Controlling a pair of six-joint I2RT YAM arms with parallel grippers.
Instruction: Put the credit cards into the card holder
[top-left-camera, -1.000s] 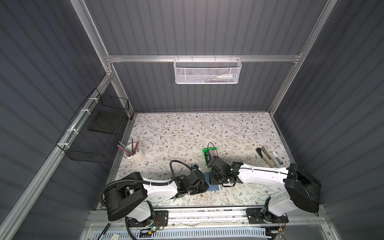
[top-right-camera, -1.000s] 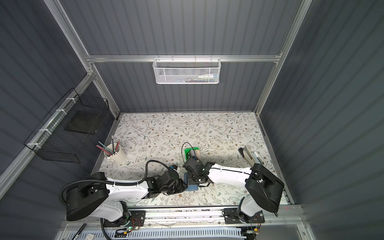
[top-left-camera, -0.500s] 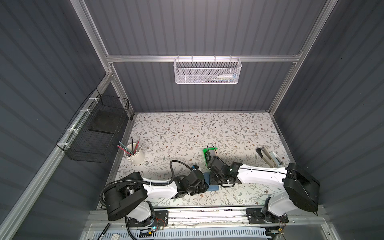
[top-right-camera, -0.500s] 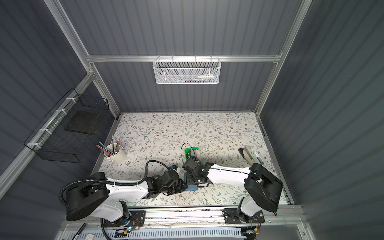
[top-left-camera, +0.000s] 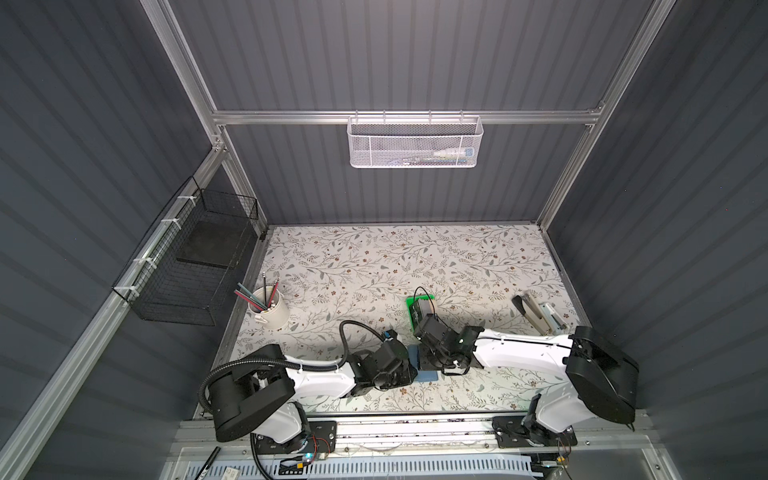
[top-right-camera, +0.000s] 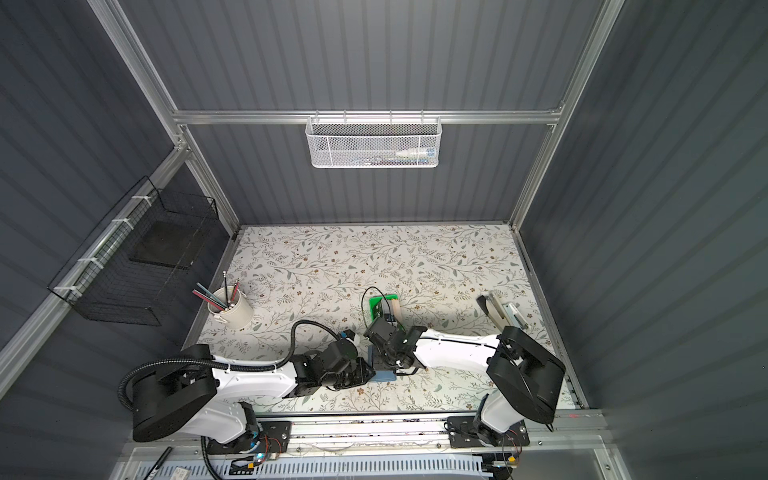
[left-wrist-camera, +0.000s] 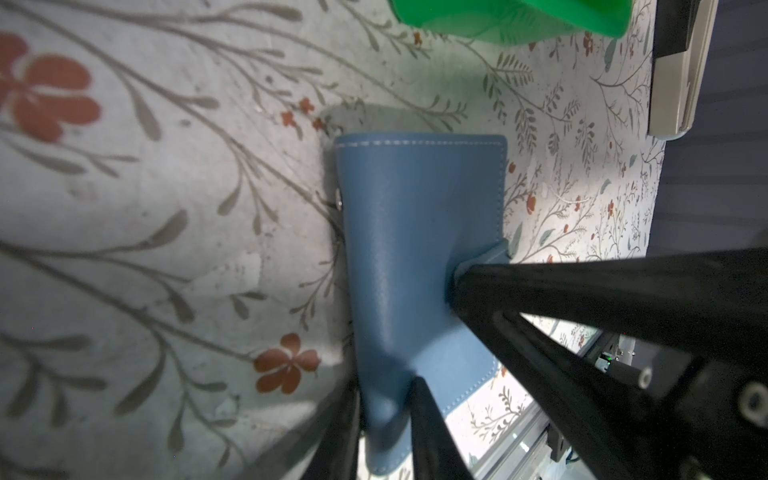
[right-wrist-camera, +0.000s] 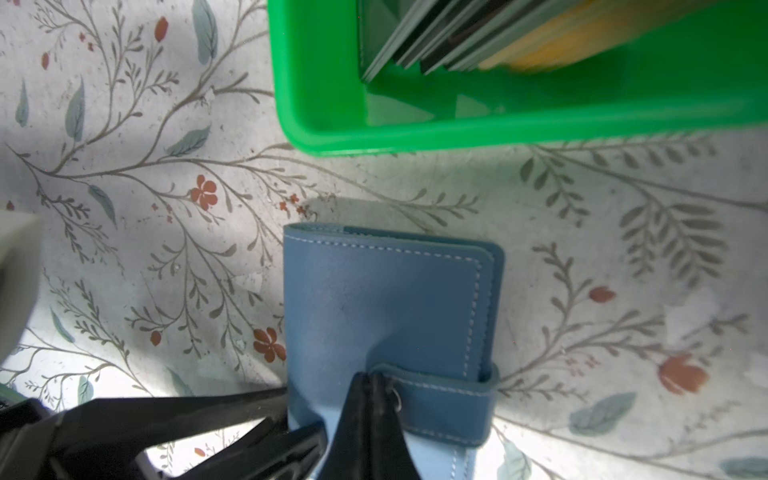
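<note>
Edge of flat blue leather-like card holder (right-wrist-camera: 382, 299) sits pinched in left claw (left-wrist-camera: 384, 399); right claw (right-wrist-camera: 370, 380), fully closed, touches its snap tab (right-wrist-camera: 449, 405).

left arm (top-left-camera: 316, 377) and right arm (top-left-camera: 519, 353) meet at the blue card holder (top-left-camera: 428, 376), near the green tray (top-left-camera: 424, 297).

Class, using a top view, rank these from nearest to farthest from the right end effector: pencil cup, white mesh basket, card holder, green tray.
1. Card holder: touching the right end effector, front centre.
2. Green tray: just behind.
3. Pencil cup: far left.
4. White mesh basket: back wall.
</note>
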